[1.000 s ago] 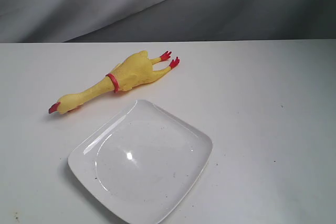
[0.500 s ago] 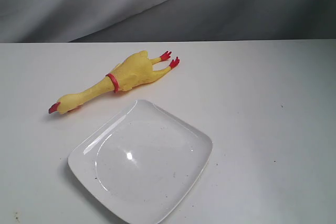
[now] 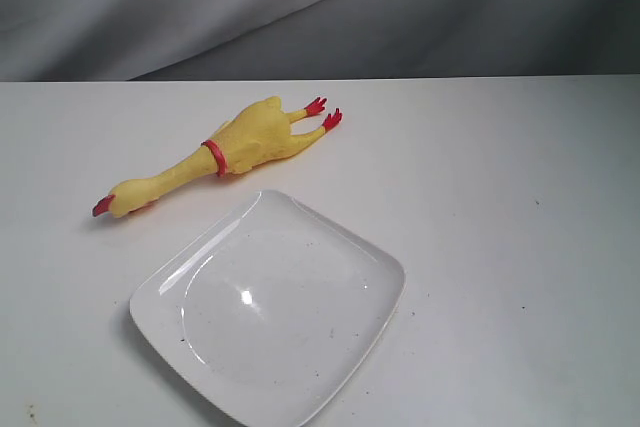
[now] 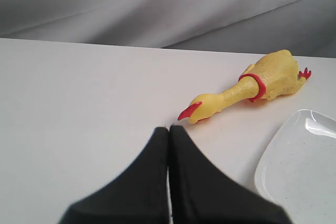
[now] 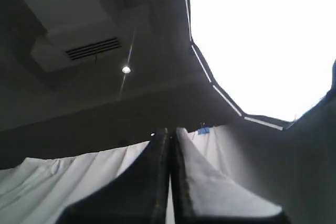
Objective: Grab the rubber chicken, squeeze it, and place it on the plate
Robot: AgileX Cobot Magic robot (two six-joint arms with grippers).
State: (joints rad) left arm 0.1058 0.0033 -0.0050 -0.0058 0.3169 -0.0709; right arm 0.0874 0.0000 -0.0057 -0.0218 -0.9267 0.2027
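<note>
The yellow rubber chicken lies flat on the white table, red beak toward the left, red feet toward the back right. The white speckled plate sits just in front of it, nothing on it. Neither arm shows in the exterior view. In the left wrist view my left gripper is shut with nothing held, its black tips a short way from the rubber chicken's red beak; the plate's corner shows beside it. My right gripper is shut and empty, pointing up at the ceiling, away from the table.
A grey curtain hangs behind the table's far edge. The right wrist view shows white drapes, a ceiling vent and a bright skylight.
</note>
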